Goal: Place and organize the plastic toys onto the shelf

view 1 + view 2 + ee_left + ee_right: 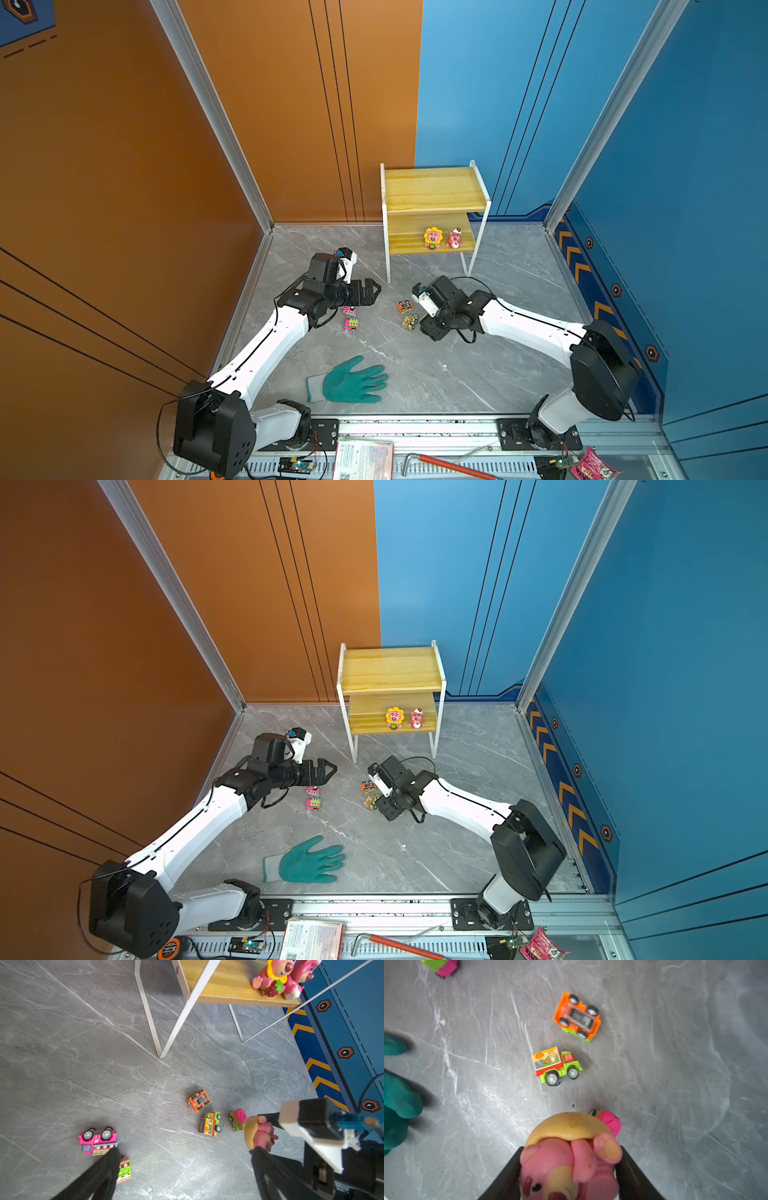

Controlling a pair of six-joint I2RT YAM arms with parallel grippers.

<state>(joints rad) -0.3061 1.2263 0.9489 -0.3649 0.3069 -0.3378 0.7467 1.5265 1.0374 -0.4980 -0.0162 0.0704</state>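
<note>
Glove point(353, 380): teal, flat on the grey marble floor point(457, 374);
Cars point(211, 1124): scattered before the shelf point(434, 189);
Right gripper point(571, 1148): pink bear point(550, 1167) clamped, before shelf;
Left gripper point(372, 289): spread wide, empty;
Shelf: two bears point(433, 237), lower board; orange-blue walls point(478, 104) behind.

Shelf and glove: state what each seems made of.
Shelf: boards look like pale wood, grain streaks showing, light sheen; frame looks like thin white-painted metal.
Glove: matte teal rubbery coating over a white knit cuff, likely latex or similar.
</note>
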